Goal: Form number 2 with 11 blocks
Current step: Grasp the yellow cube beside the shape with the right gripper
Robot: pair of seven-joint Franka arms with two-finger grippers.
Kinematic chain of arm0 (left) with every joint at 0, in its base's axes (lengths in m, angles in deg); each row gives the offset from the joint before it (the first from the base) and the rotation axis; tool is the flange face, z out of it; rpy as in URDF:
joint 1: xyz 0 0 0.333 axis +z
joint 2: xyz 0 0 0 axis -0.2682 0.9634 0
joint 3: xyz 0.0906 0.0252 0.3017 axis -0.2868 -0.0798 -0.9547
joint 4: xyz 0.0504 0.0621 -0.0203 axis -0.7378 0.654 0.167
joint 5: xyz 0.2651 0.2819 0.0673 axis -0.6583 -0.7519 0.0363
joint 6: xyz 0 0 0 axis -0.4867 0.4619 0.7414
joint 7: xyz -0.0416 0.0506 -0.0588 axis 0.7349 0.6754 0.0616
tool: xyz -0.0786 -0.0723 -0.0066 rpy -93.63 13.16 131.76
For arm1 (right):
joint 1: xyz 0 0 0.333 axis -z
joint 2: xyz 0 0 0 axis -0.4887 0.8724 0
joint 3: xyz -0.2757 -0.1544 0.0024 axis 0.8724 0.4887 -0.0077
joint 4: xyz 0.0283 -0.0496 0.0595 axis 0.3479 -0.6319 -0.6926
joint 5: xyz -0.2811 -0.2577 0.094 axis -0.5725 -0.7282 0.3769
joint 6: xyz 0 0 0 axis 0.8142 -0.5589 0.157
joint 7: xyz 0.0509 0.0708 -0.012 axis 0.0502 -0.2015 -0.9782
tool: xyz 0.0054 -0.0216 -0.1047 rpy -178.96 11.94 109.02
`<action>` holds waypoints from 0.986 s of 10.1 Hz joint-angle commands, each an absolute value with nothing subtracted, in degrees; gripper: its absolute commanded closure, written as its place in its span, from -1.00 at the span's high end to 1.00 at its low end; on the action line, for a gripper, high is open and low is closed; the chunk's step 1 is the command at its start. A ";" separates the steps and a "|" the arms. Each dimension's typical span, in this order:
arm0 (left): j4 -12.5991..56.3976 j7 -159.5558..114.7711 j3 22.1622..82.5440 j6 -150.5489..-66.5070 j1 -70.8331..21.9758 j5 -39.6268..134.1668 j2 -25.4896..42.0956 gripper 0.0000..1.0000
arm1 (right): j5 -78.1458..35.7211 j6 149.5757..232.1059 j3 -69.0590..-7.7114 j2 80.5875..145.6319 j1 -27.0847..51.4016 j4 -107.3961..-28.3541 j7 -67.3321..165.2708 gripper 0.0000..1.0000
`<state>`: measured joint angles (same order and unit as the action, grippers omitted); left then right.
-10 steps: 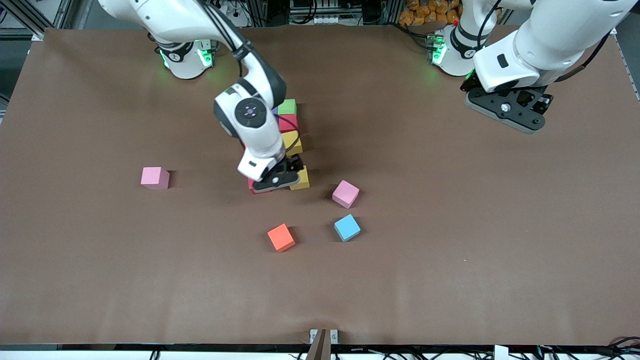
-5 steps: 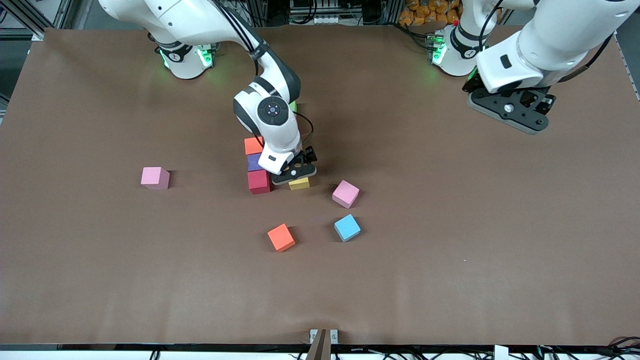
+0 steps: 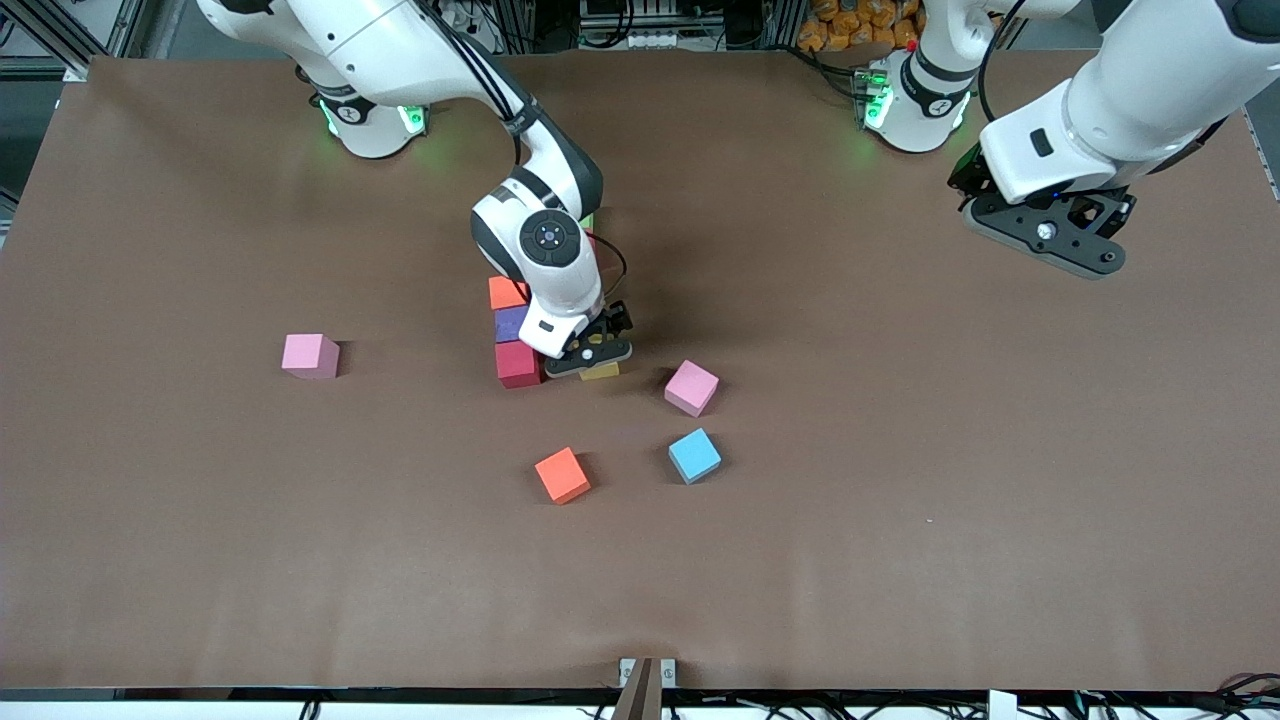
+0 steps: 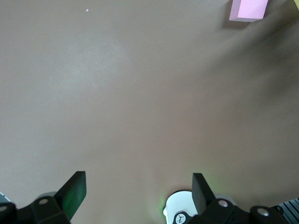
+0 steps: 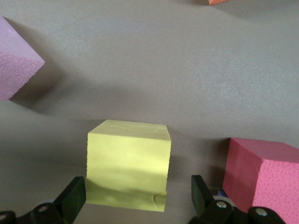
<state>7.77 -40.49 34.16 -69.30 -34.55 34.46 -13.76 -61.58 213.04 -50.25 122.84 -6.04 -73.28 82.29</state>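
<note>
Blocks partly laid out mid-desk. Right tool (image 3: 591,357) is low over a yellow block (image 3: 601,371), fingers spread and standing either side of it in the right wrist view, not pressing its faces; nothing is pinched. A red block (image 3: 518,364) sits just beside the yellow one, toward the right arm's end, with a gap between them. A purple block (image 3: 510,322) and an orange block (image 3: 506,291) run in a column from the red one toward the robots' bases. A sliver of green block (image 3: 587,221) shows past the right arm; the rest of the number 2 is hidden under that arm.

Loose on the desk: pink block (image 3: 691,387) near the yellow one, light blue block (image 3: 694,455), a second orange block (image 3: 562,474), another pink block (image 3: 310,355) well apart toward the right arm's end.

Left tool (image 3: 1045,235) waits, spread and empty, above bare desk (image 3: 900,500) near its base.

Judgement: the step in hand is placing or squaring the yellow cube in the nearest row. Whether it is being released or about to be nudged, I cannot tell. Next move likely calls for a loose cube to fill the gap between red and yellow.
</note>
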 commanded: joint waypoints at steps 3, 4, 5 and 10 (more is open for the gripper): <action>8.31 -41.59 35.78 -67.92 -35.15 35.38 -13.63 1.00 | -61.05 215.84 -49.99 124.71 -6.25 -72.12 83.01 0.31; 8.41 -41.50 36.39 -67.66 -35.24 35.46 -13.63 1.00 | -61.05 215.93 -49.90 124.89 -6.25 -72.12 83.01 -0.36; 8.58 -41.41 36.66 -66.96 -35.24 35.47 -13.63 1.00 | -61.39 215.93 -49.90 124.98 -6.25 -72.04 82.48 -0.98; 7.97 -40.36 37.02 -66.69 -35.77 35.47 -13.54 1.00 | -62.54 210.95 -50.51 121.30 -6.34 -70.98 61.18 -1.00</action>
<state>8.50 -40.47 36.98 -67.58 -35.72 34.53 -13.31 -62.10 214.35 -50.28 123.64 -6.10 -70.87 67.57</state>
